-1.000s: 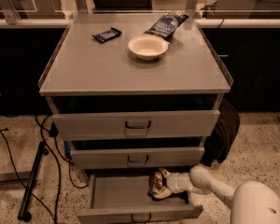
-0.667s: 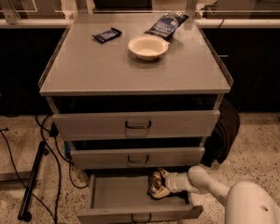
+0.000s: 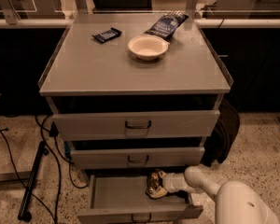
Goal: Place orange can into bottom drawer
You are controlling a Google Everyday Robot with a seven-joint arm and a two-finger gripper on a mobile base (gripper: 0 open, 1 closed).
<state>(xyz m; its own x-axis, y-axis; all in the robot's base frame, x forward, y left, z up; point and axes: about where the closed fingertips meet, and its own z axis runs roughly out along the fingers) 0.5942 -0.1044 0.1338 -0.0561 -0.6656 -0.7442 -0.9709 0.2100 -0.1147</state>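
The bottom drawer [image 3: 112, 197] of the grey cabinet is pulled open and shows its shallow grey tray. The orange can [image 3: 153, 183], mottled gold and brown, is inside it at the back right, under the middle drawer's front. My gripper [image 3: 157, 186] reaches in from the right on a white arm and is closed around the can. The can looks low in the tray; I cannot tell whether it rests on the floor of the drawer.
On the cabinet top sit a white bowl [image 3: 148, 46], a dark blue snack bag [image 3: 166, 25] and a small dark bar [image 3: 107, 34]. The middle drawer [image 3: 137, 157] and top drawer [image 3: 137, 123] are slightly open. Cables and a black pole [image 3: 32, 181] lie on the floor at left.
The gripper with the can has shifted slightly left and deeper into the bottom drawer. The drawers and the items on top have not moved.
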